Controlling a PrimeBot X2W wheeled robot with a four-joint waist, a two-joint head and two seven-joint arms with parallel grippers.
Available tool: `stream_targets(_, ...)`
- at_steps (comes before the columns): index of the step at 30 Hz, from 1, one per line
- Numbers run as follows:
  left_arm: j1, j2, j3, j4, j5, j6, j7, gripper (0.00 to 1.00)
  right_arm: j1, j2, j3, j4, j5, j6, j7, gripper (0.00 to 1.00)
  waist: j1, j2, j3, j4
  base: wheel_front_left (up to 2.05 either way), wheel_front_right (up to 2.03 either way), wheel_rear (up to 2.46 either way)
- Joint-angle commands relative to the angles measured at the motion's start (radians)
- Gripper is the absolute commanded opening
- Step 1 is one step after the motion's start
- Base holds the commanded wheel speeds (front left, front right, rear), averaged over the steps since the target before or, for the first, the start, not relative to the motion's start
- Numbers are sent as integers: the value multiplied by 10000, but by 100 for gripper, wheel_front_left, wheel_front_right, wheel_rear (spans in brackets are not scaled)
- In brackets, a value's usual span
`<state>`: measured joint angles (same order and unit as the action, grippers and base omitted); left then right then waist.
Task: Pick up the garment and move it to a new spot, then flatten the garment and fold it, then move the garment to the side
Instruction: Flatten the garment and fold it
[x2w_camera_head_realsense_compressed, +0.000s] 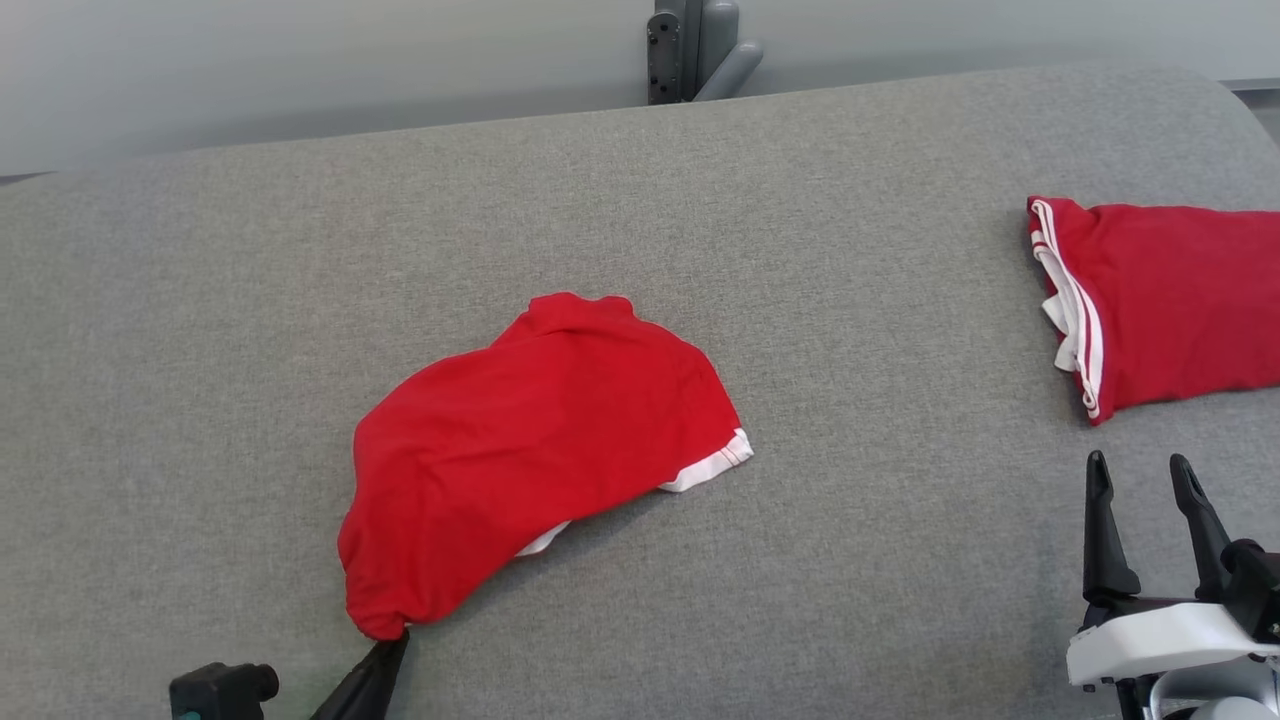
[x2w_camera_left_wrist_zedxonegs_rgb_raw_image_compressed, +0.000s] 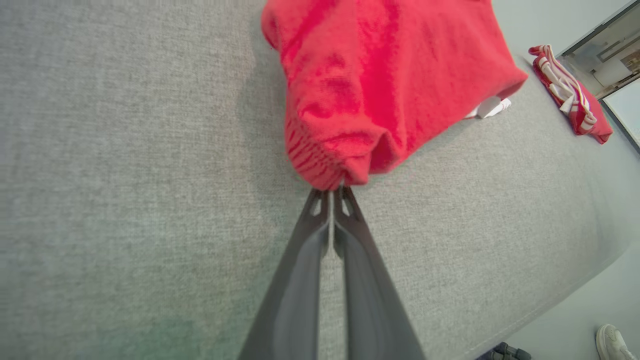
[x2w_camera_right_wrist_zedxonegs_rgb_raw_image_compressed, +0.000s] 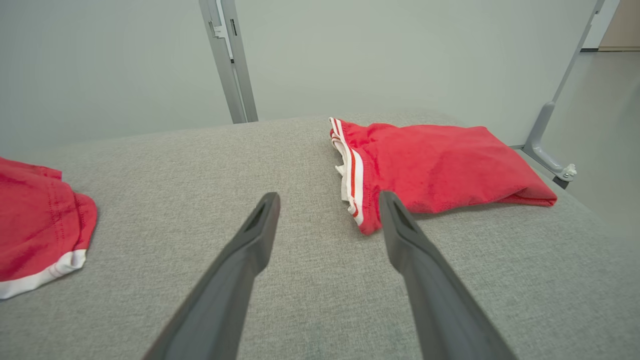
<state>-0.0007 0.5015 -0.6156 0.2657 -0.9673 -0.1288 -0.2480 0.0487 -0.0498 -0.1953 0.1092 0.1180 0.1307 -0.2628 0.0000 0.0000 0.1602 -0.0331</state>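
My left tool (x2w_camera_head_realsense_compressed: 398, 642), low at the near left of the grey fabric-covered desk (x2w_camera_head_realsense_compressed: 200, 300), has its two dark fingers (x2w_camera_left_wrist_zedxonegs_rgb_raw_image_compressed: 300, 280) pressed together on the nearest bunched corner of the crumpled red cotton garment (x2w_camera_head_realsense_compressed: 530, 440) with white trim. In the left wrist view the tips bite only just into the gathered edge, so I judge this a thin pinch on a small fold of cloth. The step in hand, as I read it, is pulling this corner along the desk to spread the garment flat. To do it well I should draw the cloth low over the desk toward the near left, watching that the corner does not slip out of so shallow a bite. I should also stay low enough that the trailing cloth lies on the desk and spreads rather than rolling under itself. The garment lies in a heap at the middle of the desk, spreading up and to the right from my left tool, with its white band on the heap's right side. Further right, well apart, a folded red garment with white stripes (x2w_camera_head_realsense_compressed: 1170, 300) rests at the desk's right edge, and I should keep mine clear of it. My right tool (x2w_camera_head_realsense_compressed: 1140, 470) hovers at the near right, fingers spread and holding nothing
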Motion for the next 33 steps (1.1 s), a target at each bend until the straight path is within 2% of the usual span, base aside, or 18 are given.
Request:
stream_targets(1,13,309,-15,-244,-258,-35,134,0,86,-19,-4,-11,49,2,-23,100,0,0,-8,119,0,0,0)
stream_targets(5,222,1034,-201,-1182,-1342,-35,1211,0,71,-22,14,27,89,2,-24,100,0,0,-14,308,0,0,0)
stream_targets(11,384,2551,-424,-2420,-2940,-32,3836,0,-7,-22,62,77,112,2,-23,100,0,0,-3,474,0,0,0)
stream_targets(13,358,2780,-337,-2580,-3474,13,4342,0,-45,-22,85,96,126,2,-24,100,0,0,4,486,0,0,0)
stream_targets(19,284,3014,64,-2419,-5280,-9,5400,0,-87,-24,173,142,183,2,-24,100,0,0,46,417,0,0,0)
stream_targets(22,55,2813,228,-1796,-5817,22,5626,0,-100,-21,184,174,199,2,-24,100,0,0,77,349,0,0,0)
stream_targets(26,-263,2430,282,-836,-6082,84,5707,0,-135,-21,194,185,162,2,-24,100,0,0,119,271,0,0,0)
stream_targets(30,-606,2138,66,35,-5502,118,5511,0,-135,-22,160,167,94,2,-24,100,0,0,124,194,0,0,0)
stream_targets(32,-638,2087,-53,311,-5193,129,5304,48,-92,-22,131,163,70,2,-24,100,0,0,88,170,0,0,0)
stream_targets(33,-619,2108,-78,391,-4975,128,5118,100,-52,-22,123,152,67,2,-23,100,0,0,64,158,0,0,0)
